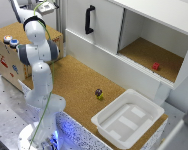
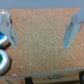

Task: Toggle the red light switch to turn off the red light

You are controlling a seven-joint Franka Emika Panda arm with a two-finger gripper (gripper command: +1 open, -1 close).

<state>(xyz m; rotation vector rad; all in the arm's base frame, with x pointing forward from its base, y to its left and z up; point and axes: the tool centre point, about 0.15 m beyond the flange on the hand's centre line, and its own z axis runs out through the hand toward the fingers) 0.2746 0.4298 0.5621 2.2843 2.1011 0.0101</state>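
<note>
The gripper (image 2: 41, 30) hangs open over the wooden box (image 1: 24, 30). The red light switch (image 1: 7, 38) lies just beside it, toward the exterior view's left, next to the blue button (image 1: 14, 43).

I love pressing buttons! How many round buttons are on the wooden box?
3: a red-topped button, a blue-topped button and a green-topped button, atop the wooden box. The arm may hide others.

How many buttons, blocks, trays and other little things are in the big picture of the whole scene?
Round push-buttons on the wooden box: 3 (red-topped round push-button, blue-topped round push-button, green-topped round push-button)
Small red block: 1
Small dark and yellow object, too blurred to name: 1
White plastic tray: 1
Total: 6
</note>
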